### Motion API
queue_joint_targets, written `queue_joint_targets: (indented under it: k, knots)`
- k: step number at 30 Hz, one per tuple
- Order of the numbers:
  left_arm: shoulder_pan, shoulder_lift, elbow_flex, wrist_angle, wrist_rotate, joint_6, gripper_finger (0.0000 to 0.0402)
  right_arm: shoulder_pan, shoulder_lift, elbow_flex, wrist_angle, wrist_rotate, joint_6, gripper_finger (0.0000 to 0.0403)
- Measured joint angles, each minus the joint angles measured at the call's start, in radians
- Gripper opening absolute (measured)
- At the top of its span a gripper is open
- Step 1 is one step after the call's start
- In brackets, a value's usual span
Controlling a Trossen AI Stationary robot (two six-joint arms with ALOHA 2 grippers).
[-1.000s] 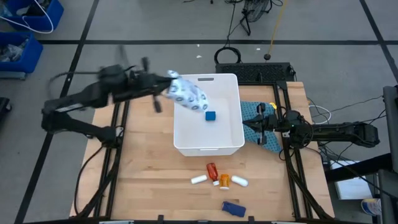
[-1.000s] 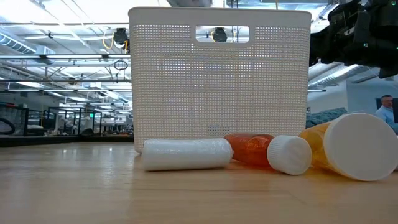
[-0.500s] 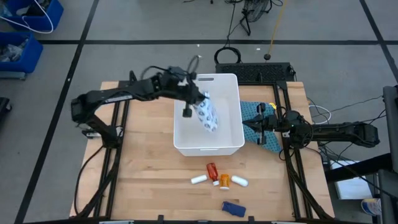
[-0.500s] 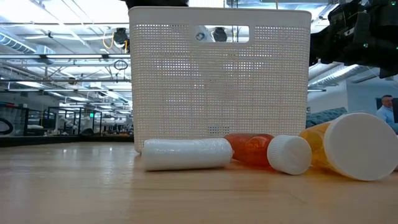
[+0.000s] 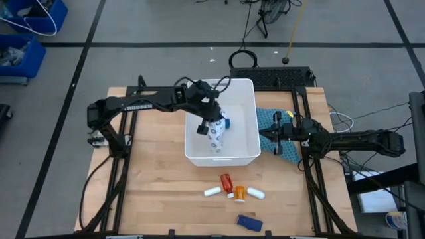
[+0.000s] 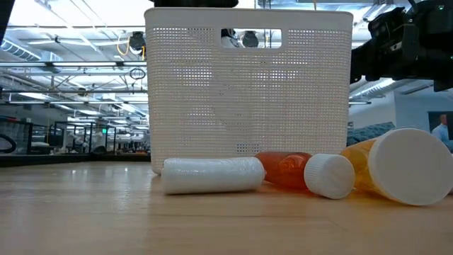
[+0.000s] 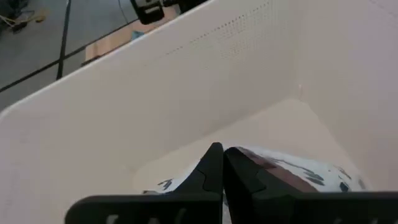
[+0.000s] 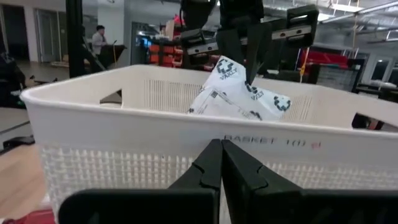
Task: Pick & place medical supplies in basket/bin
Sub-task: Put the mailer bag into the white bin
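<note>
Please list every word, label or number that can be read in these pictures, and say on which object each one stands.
"BASKET 100": embossed on the white basket rim, right wrist view; the last characters are faint, so the number is uncertain.
"VARIX", perhaps: printed on the white patterned packet held by the left gripper; blurred, uncertain.
White lettering on the left arm, high view: too small to read.

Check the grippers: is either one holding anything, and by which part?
The left gripper holds the white patterned packet by its upper edge, over the basket. The right gripper holds nothing.

Two dark, slender jointed arms with black cables; white lettering marks the left arm (image 5: pixel 136 105).
</note>
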Motion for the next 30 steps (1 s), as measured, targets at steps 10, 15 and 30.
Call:
queue_joint_targets:
  k: [10,15,30]
  knots:
    - [-0.004,0.020,0.000,0.136,0.003,-0.041,0.0000,-0.001,0.002,0.000,-0.008,0.002,-0.002,0.0000]
    - [-0.005,0.069,-0.006,0.133,0.015,-0.061,0.0000,-0.001,0.002,0.000,-0.009,0.002,-0.005,0.0000]
    - [-0.044,0.184,-0.007,0.015,-0.057,-0.130,0.0000,-0.001,0.002,0.000,-0.010,0.000,-0.002,0.0000]
